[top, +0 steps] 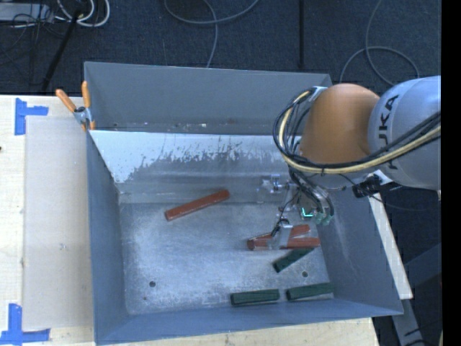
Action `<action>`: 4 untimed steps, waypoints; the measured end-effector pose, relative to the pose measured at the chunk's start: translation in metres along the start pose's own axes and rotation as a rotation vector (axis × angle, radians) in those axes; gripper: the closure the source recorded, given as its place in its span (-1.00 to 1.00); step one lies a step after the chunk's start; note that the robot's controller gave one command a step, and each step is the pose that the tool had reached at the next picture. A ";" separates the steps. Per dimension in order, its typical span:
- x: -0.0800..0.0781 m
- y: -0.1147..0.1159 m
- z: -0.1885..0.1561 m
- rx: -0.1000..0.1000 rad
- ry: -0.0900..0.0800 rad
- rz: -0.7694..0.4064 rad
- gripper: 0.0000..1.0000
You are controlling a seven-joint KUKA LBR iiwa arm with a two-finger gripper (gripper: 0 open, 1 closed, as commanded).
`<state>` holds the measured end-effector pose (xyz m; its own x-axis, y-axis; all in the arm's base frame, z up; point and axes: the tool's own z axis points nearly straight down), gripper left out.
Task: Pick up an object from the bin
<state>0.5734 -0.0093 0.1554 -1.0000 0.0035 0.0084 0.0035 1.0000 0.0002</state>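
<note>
end effector [283, 229]: low in the bin [209, 99], close to the floor, under the orange wrist cover [338, 121]
end effector state: cannot tell, wide or narrow; the wrist and cables block the view
holding: nothing visibly held
nearest thing: red-brown bar [259, 243], running under the tip and showing on both sides of it, touching it or nearly; I can't say which
also close: second red-brown bar [304, 242], beside the first and also running under the tip, partly under the wrist
next out: tilted dark green bar [291, 260], just past the red-brown bars toward the front wall, end-on to it
further off: two dark green bars [254, 298] [310, 291] lying flat along the front wall, well clear of the tip
far side: long red-brown bar [197, 205], alone, well away from the end effector toward the back-left
step: my read is end of descent / start of grasp on one of the two red-brown bars under the tip; no lift yet, everything looks flat on the floor
likely target: one of the two red-brown bars under the tip, judged by closeness alone
next move needs: bar centred in the grip, firm closure, then a straight vertical lift
risk: off-centre contact pushes the bar away; the other red-brown bar and tilted dark green bar could get nudged or snagged
</note>
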 end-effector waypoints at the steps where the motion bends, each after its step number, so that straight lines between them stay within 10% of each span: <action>1: 0.000 -0.058 0.088 -0.001 -0.001 -0.155 -1.00; 3: 0.002 -0.057 0.045 0.001 -0.009 -0.311 -1.00; 4: 0.005 -0.061 0.086 0.000 -0.004 -0.445 -1.00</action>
<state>0.5671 -0.0699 0.0692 -0.9041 -0.4273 0.0035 -0.4273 0.9041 0.0028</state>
